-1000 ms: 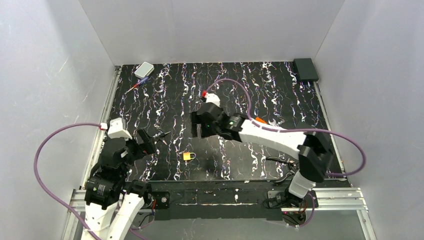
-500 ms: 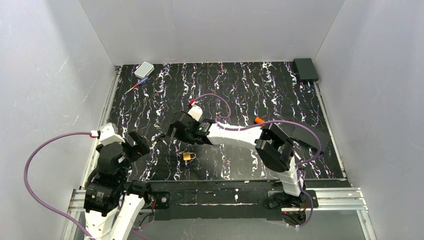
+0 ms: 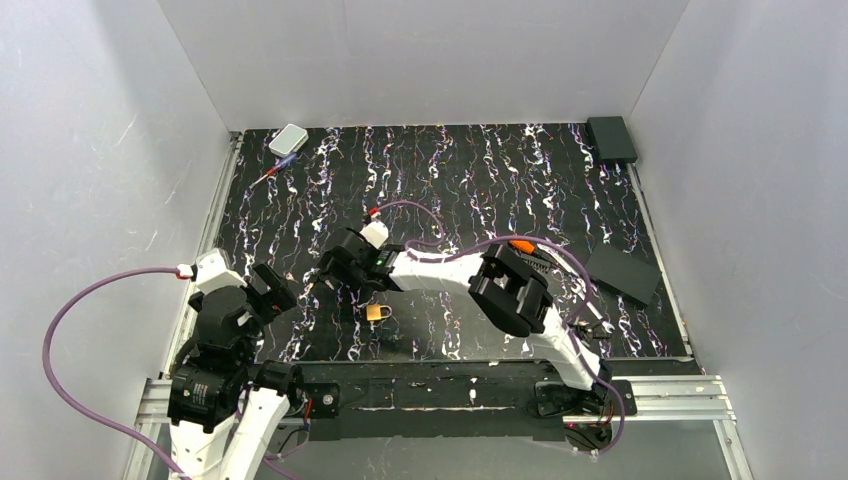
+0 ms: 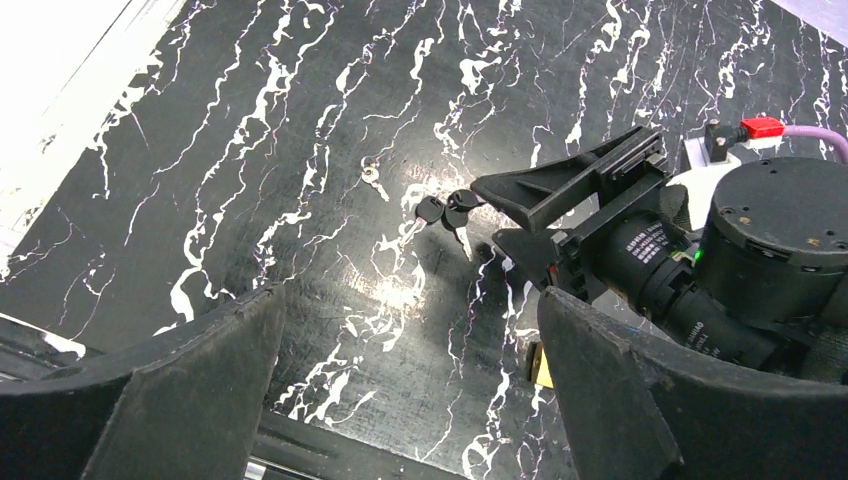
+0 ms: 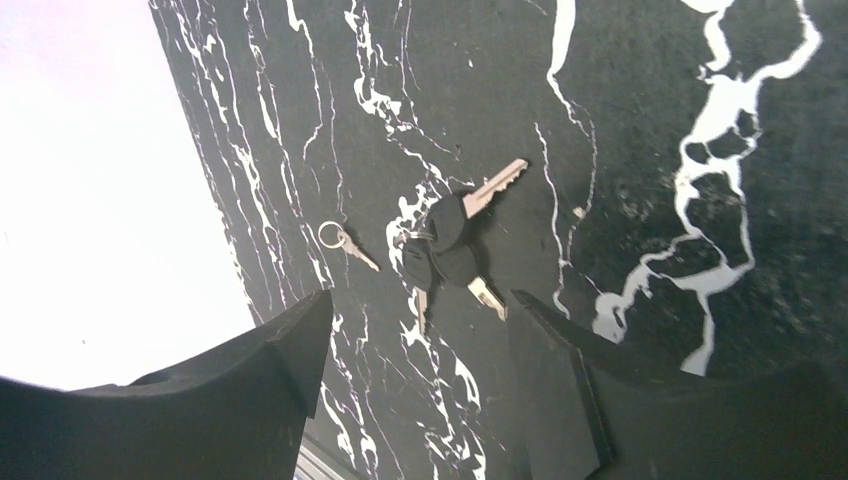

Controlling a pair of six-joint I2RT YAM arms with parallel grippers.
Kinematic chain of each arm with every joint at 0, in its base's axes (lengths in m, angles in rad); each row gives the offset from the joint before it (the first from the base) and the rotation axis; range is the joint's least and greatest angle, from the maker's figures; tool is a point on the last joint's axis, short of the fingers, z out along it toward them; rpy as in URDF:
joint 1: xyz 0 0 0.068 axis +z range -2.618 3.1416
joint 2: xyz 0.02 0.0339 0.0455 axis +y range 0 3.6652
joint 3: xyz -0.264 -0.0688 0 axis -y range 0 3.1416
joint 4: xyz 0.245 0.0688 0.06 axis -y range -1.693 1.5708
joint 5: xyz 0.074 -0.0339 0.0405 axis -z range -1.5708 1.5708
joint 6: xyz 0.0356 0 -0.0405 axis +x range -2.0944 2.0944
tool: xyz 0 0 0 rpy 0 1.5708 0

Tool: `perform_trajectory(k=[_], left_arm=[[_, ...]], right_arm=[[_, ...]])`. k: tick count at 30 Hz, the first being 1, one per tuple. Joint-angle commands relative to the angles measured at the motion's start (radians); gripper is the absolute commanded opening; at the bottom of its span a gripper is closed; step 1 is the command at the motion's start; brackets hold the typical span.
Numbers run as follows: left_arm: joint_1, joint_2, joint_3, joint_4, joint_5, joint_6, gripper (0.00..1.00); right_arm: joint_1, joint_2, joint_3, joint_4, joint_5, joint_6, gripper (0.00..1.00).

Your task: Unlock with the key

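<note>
A small bunch of black-headed keys (image 5: pixel 446 245) lies flat on the black marbled mat, with a tiny silver key on a ring (image 5: pixel 345 241) beside it. My right gripper (image 5: pixel 420 300) is open and low over the mat, the black keys just beyond its fingertips. The left wrist view shows the same keys (image 4: pixel 444 212) at the tips of the right gripper (image 4: pixel 488 212). My left gripper (image 4: pixel 410 300) is open and empty, a little nearer than the keys. A small yellow padlock (image 3: pixel 377 313) lies just on the near side of the right gripper (image 3: pixel 332 272). A small orange thing (image 3: pixel 520 243) shows behind the right arm.
A white box (image 3: pixel 288 139) and a thin pen-like tool (image 3: pixel 272 172) lie at the far left. A black box (image 3: pixel 611 138) sits in the far right corner. A flat black plate (image 3: pixel 622 273) lies at the right. Grey walls close three sides.
My right arm has swung left and down across the mat until its open gripper reached the keys. My left gripper has drawn back a little toward the left edge.
</note>
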Motion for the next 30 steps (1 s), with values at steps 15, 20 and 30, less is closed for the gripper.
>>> perform_trajectory(k=[15, 20, 30], left_arm=[[0.006, 0.004, 0.023, -0.022, -0.043, -0.014, 0.95], [0.006, 0.005, 0.023, -0.022, -0.045, -0.013, 0.94], [0.006, 0.016, 0.022, -0.022, -0.047, -0.012, 0.94]], right_arm=[[-0.001, 0.132, 0.128, 0.044, 0.092, 0.046, 0.62], [-0.001, 0.161, 0.151, 0.023, 0.113, 0.027, 0.56], [-0.003, 0.195, 0.154, 0.027, 0.136, -0.044, 0.25]])
